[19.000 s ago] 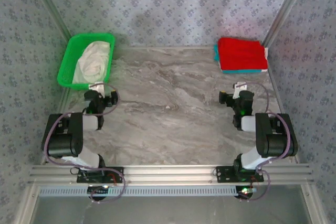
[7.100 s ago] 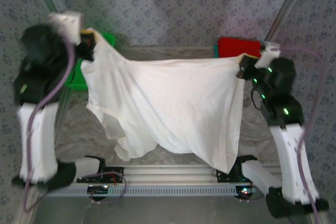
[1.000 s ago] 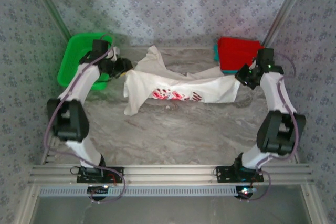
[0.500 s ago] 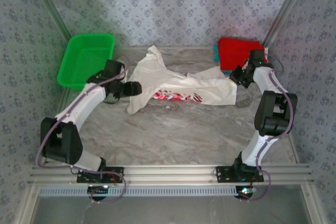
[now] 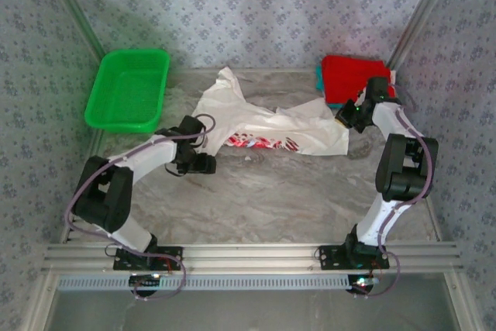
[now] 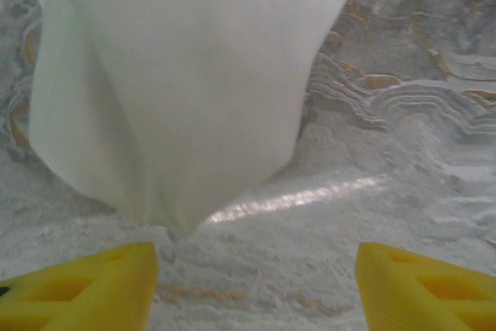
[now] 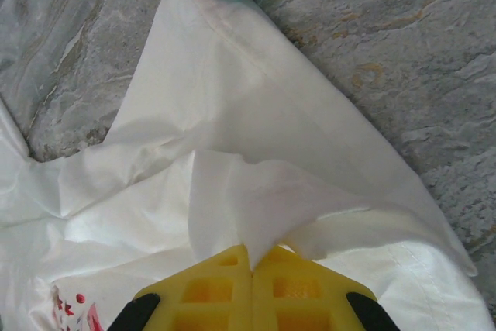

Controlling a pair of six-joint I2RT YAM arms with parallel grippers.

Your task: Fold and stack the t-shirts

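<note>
Right pincer [image 5: 346, 118], top view: on the right end of the white t-shirt [image 5: 263, 125], which lies bunched toward the worktop's [image 5: 271, 207] far edge beside the red and teal stack [image 5: 355, 79]. Left pincer [image 5: 203, 162] is at the shirt's near-left tip.
Left wrist: jaws apart, cloth tip just ahead, ungripped.
Right wrist: closed, pinching a fold.
Suggest nipping the tip shallow, then pulling the 2 ends flat before folding.

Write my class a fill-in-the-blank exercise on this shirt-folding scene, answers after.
The right gripper is ____ on the white t-shirt.
The left gripper has its jaws ____, holding nothing.
The folded red shirt lies on a ____ one.
The basket at the far left is ____.
Answers: shut, open, teal, green.
</note>
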